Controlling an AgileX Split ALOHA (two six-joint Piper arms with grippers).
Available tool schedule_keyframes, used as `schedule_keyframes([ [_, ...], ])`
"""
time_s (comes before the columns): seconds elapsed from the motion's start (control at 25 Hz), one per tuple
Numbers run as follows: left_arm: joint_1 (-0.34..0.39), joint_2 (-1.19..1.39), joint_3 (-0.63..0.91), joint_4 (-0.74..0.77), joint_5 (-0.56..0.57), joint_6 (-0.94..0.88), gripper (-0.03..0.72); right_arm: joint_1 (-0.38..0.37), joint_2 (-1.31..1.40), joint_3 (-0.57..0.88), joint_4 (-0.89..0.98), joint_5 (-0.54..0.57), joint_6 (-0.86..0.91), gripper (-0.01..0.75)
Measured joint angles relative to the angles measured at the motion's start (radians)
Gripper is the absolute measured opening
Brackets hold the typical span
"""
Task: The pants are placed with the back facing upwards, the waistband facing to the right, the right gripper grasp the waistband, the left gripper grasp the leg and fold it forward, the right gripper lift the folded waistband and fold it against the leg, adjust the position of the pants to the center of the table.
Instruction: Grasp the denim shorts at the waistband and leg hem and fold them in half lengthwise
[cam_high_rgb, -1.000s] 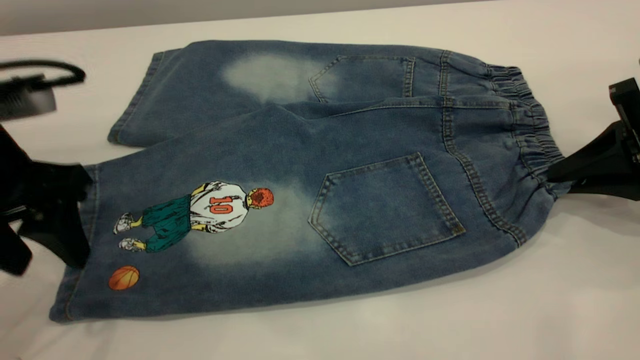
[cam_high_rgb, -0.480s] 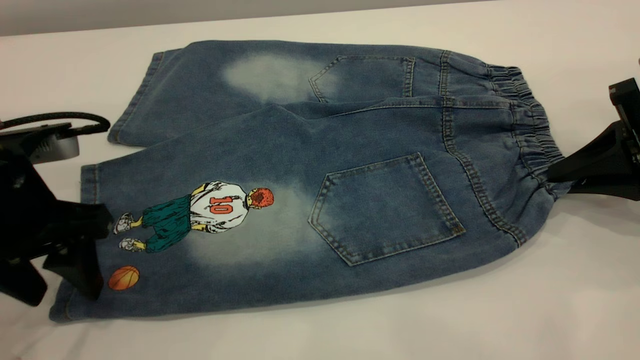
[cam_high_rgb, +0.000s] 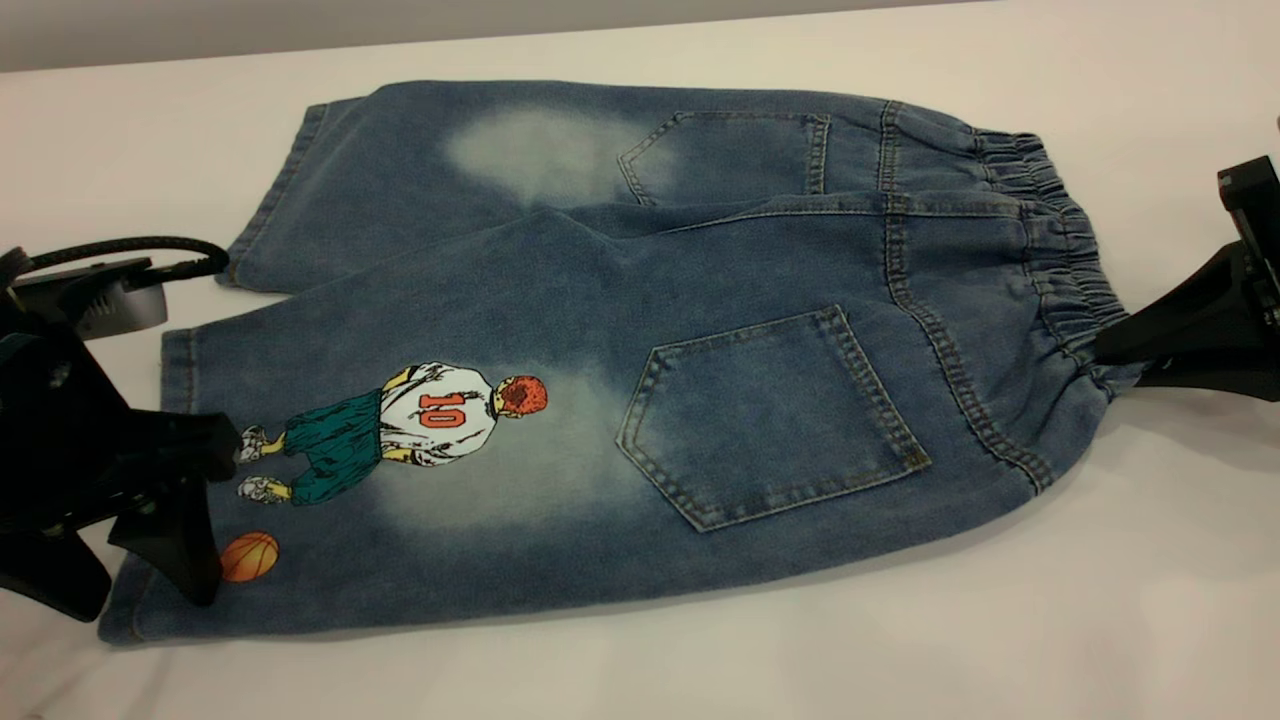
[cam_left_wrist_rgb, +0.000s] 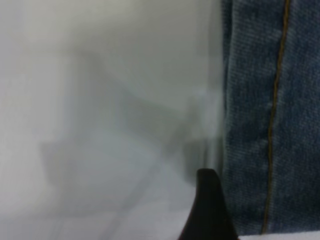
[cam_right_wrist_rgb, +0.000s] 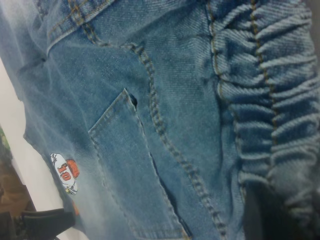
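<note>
Blue denim pants (cam_high_rgb: 640, 330) lie back up on the white table, with a printed basketball player (cam_high_rgb: 420, 425) on the near leg. The elastic waistband (cam_high_rgb: 1060, 260) points right. My right gripper (cam_high_rgb: 1105, 355) is shut on the waistband's near corner; in the right wrist view a dark finger (cam_right_wrist_rgb: 254, 215) sits under the gathered waistband (cam_right_wrist_rgb: 270, 100). My left gripper (cam_high_rgb: 215, 515) stands open at the near leg's hem (cam_high_rgb: 175, 400), one finger over the cloth by the printed ball (cam_high_rgb: 248, 556) and the other over the table. The left wrist view shows one fingertip (cam_left_wrist_rgb: 207, 205) beside the hem (cam_left_wrist_rgb: 270, 125).
The far leg (cam_high_rgb: 420, 170) lies flat behind the near one, its hem toward the left. Bare white table (cam_high_rgb: 900, 640) surrounds the pants, with open room in front and at the far left. The table's back edge runs along the top of the exterior view.
My left gripper has come down. The right gripper and the pants have not moved.
</note>
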Motion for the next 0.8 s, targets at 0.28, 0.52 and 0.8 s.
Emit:
schedule_keyframes([
  [0.28,0.000,0.000,0.000,0.000,-0.005,0.000,0.477,0.000,0.000,0.000,0.000,0.005,-0.003,0.032],
  [0.52,0.000,0.000,0.000,-0.004,-0.014,0.000,0.477,0.000,0.000,0.000,0.001,0.006,-0.005,0.032],
  [0.8,0.000,0.000,0.000,-0.034,-0.021,0.019,0.477,0.000,0.000,0.000,0.002,0.006,-0.005,0.033],
])
